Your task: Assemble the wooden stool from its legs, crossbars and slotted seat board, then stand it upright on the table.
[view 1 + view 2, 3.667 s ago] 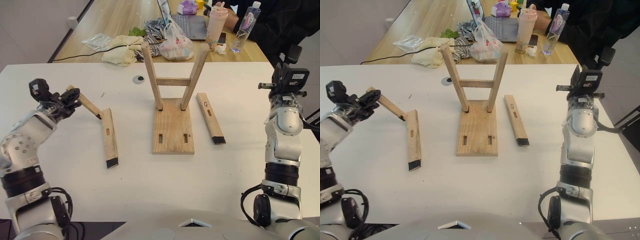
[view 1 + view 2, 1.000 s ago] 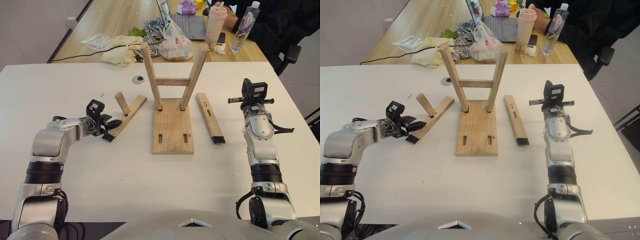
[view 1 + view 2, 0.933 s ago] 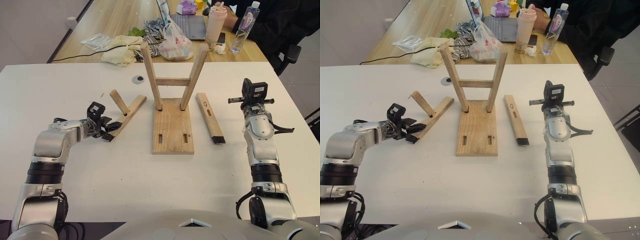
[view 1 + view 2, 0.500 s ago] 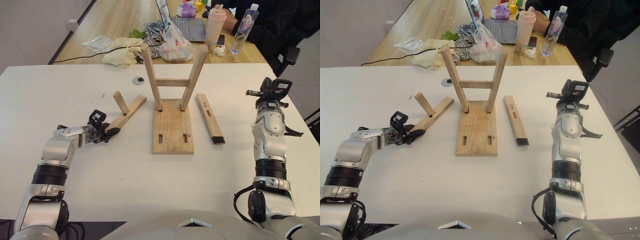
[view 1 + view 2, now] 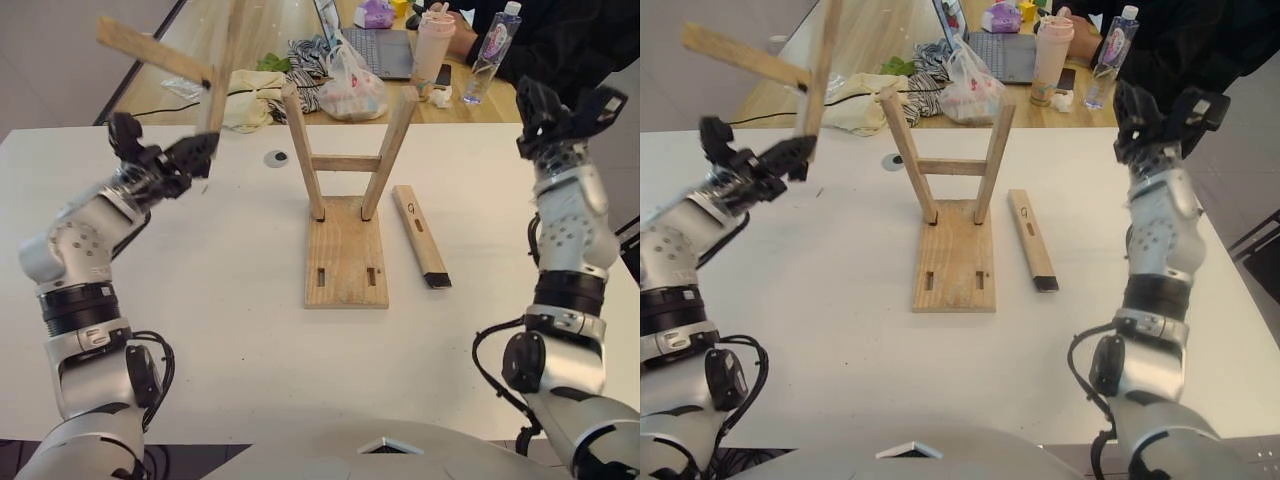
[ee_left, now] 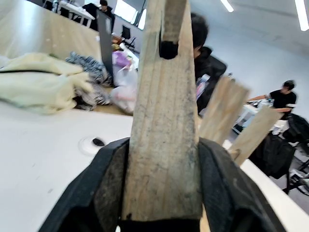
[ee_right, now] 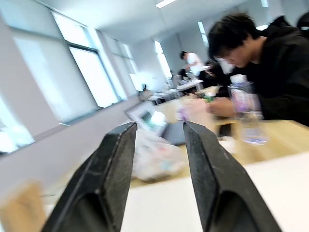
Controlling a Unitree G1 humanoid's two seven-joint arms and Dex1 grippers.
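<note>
Left eye view: the left gripper (image 5: 190,155), high over the white table's (image 5: 250,330) left rear, clamps a stool leg (image 5: 225,70) pointing nearly straight up, its crossbar (image 5: 150,48) jutting leftward. The slotted seat board (image 5: 345,265) lies flat mid-table, long axis running away, beside a loose leg (image 5: 420,235). The right gripper (image 7: 158,130) is held high, fingers apart.

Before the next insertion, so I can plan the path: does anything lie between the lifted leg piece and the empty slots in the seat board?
Nothing visible does. The left end effector holds the leg piece up left of the seat board; only bare table lies between it and the empty slots.
</note>
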